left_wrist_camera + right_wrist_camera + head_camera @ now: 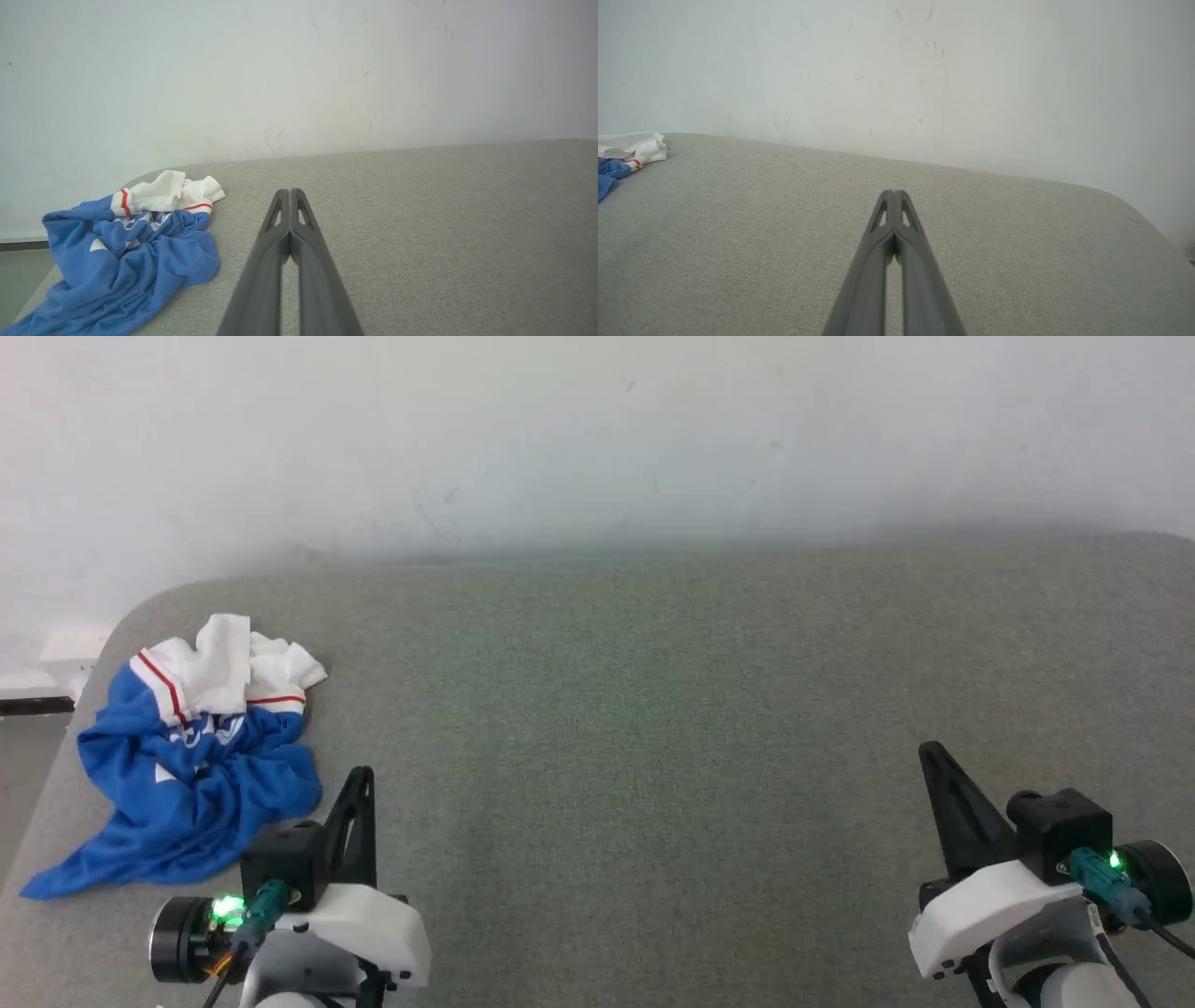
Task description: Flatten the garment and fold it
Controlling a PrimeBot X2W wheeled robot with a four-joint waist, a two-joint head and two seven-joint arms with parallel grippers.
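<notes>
Left gripper (361, 777), right gripper (930, 753): fingers together, empty.
Flattening not begun; crumpled shirt (201, 756) beside left gripper, which should open and pinch an edge.

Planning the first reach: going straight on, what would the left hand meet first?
Probably the white wall: the left hand points across the grey padded surface, the blue jersey lying off to its left. Depth is unclear.

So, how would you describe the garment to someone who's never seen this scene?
Find the grey fabric table against the white wall. Near its left edge, just beyond the left hand, lies the garment. It is a crumpled bright-blue heap with white, red-striped trim.
</notes>
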